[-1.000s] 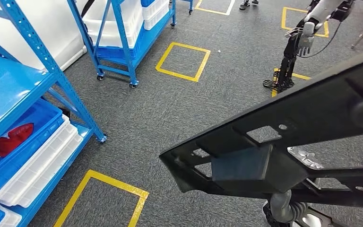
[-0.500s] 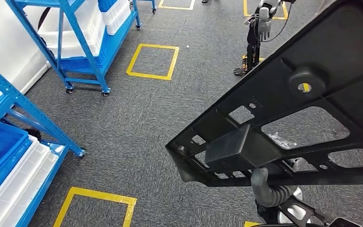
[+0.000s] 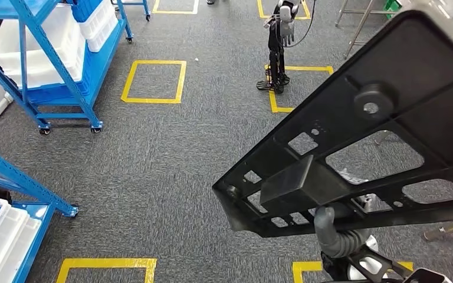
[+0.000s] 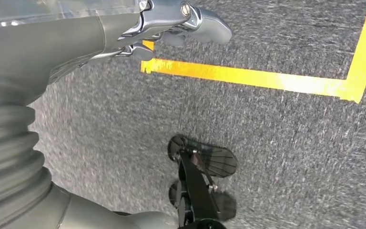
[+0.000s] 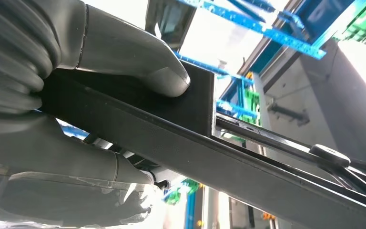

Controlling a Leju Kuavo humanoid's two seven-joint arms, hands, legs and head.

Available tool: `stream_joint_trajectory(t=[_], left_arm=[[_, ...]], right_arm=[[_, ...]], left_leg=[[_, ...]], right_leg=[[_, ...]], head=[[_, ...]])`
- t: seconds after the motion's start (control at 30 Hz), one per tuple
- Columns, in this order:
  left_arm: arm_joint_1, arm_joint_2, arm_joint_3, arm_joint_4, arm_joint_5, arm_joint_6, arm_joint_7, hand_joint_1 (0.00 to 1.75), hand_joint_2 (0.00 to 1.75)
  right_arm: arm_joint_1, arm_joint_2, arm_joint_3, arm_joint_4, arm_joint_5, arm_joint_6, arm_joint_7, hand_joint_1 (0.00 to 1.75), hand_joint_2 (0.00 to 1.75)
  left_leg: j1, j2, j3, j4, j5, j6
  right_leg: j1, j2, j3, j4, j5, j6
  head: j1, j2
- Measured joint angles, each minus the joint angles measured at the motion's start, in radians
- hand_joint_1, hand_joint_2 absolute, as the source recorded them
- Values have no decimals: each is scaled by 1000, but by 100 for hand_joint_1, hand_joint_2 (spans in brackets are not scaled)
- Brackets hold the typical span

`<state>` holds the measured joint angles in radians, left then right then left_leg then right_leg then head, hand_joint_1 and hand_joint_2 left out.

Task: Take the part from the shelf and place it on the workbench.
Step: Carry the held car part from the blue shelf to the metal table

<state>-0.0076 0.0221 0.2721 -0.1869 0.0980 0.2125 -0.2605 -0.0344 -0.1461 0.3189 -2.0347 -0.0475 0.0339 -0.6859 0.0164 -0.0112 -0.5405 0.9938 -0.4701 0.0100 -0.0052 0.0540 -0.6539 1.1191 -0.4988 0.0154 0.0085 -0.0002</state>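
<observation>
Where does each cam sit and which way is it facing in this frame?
Head view: high on the body, looking forward and down at carpet, yellow floor squares and blue shelving; the right hand holds the black part close in front.
Left wrist view: behind the hanging left hand, facing the floor.
Right wrist view: behind the right hand, looking up along the part; its thumb presses a block on it.
Shared: head and right wrist views both show the part; head and left wrist views both show yellow floor tape.

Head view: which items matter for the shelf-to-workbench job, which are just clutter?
Job:
- black part
- right hand, gripping the part
- left hand, holding nothing

Clutter:
- blue shelf racks with white bins
- yellow floor squares
- other robot
</observation>
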Motion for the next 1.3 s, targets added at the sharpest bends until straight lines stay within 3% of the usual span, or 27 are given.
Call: stream_joint_trajectory(t=[0.07, 0.1, 0.13, 0.17, 0.23, 0.3, 0.33, 0.4, 0.47, 0.53, 0.57, 0.6, 0.63, 0.7, 0.77, 0.83, 0.9, 0.97, 1.03, 1.1, 1.13, 1.17, 1.2, 1.27, 1.3], left_arm=[[4, -1, 0, 0, -2, 0, 1, 0, 175], [6, -2, 0, 0, -3, 0, 1, 0, 175], [6, -3, 0, 0, -4, 0, 1, 0, 175], [6, -4, 0, 0, -6, 0, 1, 0, 175], [4, -8, 0, 0, -6, 1, 1, 0, 175], [2, -12, 1, 0, -6, 4, 2, 0, 175], [1, -13, 1, 0, -6, 6, 4, 0, 175], [-4, -17, 1, 0, -9, 9, 7, 0, 175], [-5, -23, 1, 0, -12, 10, 8, 0, 175], [-3, -31, 1, 0, -14, 10, 7, 0, 175], [-1, -34, 1, 0, -14, 10, 7, 0, 175], [0, -36, 1, 0, -16, 10, 7, 0, 175], [1, -38, 1, 0, -17, 10, 8, 0, 175], [2, -40, 1, 0, -20, 9, 8, 0, 175], [3, -40, 1, 0, -23, 8, 7, 0, 175], [1, -40, 1, 0, -26, 7, 6, 0, 175], [-4, -42, 1, 0, -29, 5, 5, 0, 175], [-5, -44, 1, 0, -37, 2, 6, 0, 175], [-3, -44, -2, 0, -49, -2, 9, 0, 175], [0, -44, -4, 0, -55, -5, 11, 0, 175], [1, -44, -5, 0, -55, -4, 10, 0, 175], [1, -44, -5, 0, -54, -2, 9, 0, 175], [0, -44, -5, 0, -52, 2, 8, 0, 175], [0, -41, -3, 0, -43, 12, 5, 0, 175], [0, -38, 0, 0, -36, 19, 3, 0, 175]], right_arm=[[13, -1, -14, -2, -9, 10, 0, 175, 175], [21, -1, -20, -3, -12, 17, 0, 175, 175], [27, 0, -24, -4, -12, 23, 0, 175, 175], [30, 0, -26, -5, -10, 27, 0, 175, 175], [31, 0, -27, -5, -5, 29, 0, 175, 175], [29, 0, -26, -5, -2, 28, 0, 175, 175], [28, 1, -26, -5, 0, 25, 0, 175, 175], [27, 1, -26, -5, 6, 18, 0, 175, 175], [19, 2, -23, -5, 12, 13, 0, 175, 175], [8, 3, -17, -4, 11, 12, 0, 175, 175], [5, 4, -14, -3, 10, 13, 0, 175, 175], [3, 4, -12, -1, 10, 14, 0, 175, 175], [2, 5, -10, 2, 9, 14, 0, 175, 175], [-1, 5, -8, 6, 6, 11, 0, 175, 175], [-8, 5, -8, 9, 1, 4, 0, 175, 175], [-16, 4, -7, 12, -3, -4, 0, 175, 175], [-19, 3, -7, 14, -3, -14, 0, 175, 175], [-22, 0, -9, 14, 1, -25, 0, 175, 175], [-25, -5, -9, 14, 8, -36, 0, 175, 175], [-26, -10, -10, 16, 12, -49, 0, 175, 175], [-25, -13, -11, 17, 14, -55, 0, 175, 175], [-24, -16, -12, 17, 16, -63, 0, 175, 175], [-24, -20, -14, 17, 19, -70, 0, 175, 175], [-23, -26, -19, 16, 31, -87, 0, 175, 175], [-22, -27, -21, 15, 39, -96, 0, 175, 175]], left_leg=[[-5, 26, -1, 0, -2, 5], [-6, 39, -1, 0, -3, 6], [-7, 52, -1, 1, -4, 6], [-8, 64, 0, 1, -6, 4], [-11, 85, 5, 2, -11, -2], [-15, 103, 10, 3, -17, -12], [-17, 113, 12, 3, -20, -17], [-15, 120, 17, 5, -26, -28], [-11, 77, 0, 53, -59, -37], [-8, 27, -58, 178, -124, -42], [-7, 21, -91, 246, -150, -42], [-7, 19, -115, 290, -159, -43], [-7, 18, -121, 296, -146, -41], [-6, 3, -83, 196, -72, -36], [-4, -46, -31, 66, -13, -30], [-5, -72, -13, 17, -5, -24], [-6, -51, -9, 8, -2, -15], [-3, -26, -4, -4, 5, -1], [-5, 1, -2, -11, 7, 7], [-8, 29, -2, -10, 5, 9], [-8, 42, -2, -9, 3, 8], [-8, 54, -1, -8, 0, 7], [-8, 65, 1, -7, -3, 4], [-12, 84, 8, -4, -11, -4], [-14, 92, 11, -3, -15, -9]], right_leg=[[-2, -32, -60, 125, -55, 4], [-3, -39, -77, 160, -63, 6], [-4, -45, -75, 158, -52, 6], [-5, -53, -52, 116, -26, 5], [0, -95, 23, -20, 26, -1], [8, -125, 64, -99, 43, -12], [12, -123, 66, -107, 41, -16], [10, -99, 65, -110, 44, -27], [4, -78, 68, -116, 48, -38], [3, -56, 69, -118, 49, -45], [4, -44, 70, -117, 49, -47], [5, -30, 70, -117, 49, -47], [6, -16, 72, -116, 49, -47], [5, 11, 76, -114, 48, -46], [5, 35, 75, -110, 46, -39], [2, 56, 68, -107, 48, -27], [-2, 72, 61, -108, 51, -14], [0, 38, 43, -76, 29, -5], [0, -20, -11, 34, -30, 4], [-5, -41, -72, 153, -73, 12], [-7, -45, -81, 170, -70, 14], [-8, -49, -69, 146, -48, 16], [-9, -59, -37, 86, -15, 15], [-3, -101, 35, -53, 35, 6], [1, -115, 55, -94, 45, -1]], head=[[2, 0], [2, 0], [2, 0], [2, 0], [2, 0], [1, 0], [0, 0], [0, 0], [-2, 0], [-3, 0], [-4, 0], [-4, 0], [-4, 0], [-4, 0], [-3, 0], [-3, 0], [-4, 0], [0, 0], [4, 0], [5, 0], [5, 0], [5, 0], [5, 0], [4, 0], [4, 0]])
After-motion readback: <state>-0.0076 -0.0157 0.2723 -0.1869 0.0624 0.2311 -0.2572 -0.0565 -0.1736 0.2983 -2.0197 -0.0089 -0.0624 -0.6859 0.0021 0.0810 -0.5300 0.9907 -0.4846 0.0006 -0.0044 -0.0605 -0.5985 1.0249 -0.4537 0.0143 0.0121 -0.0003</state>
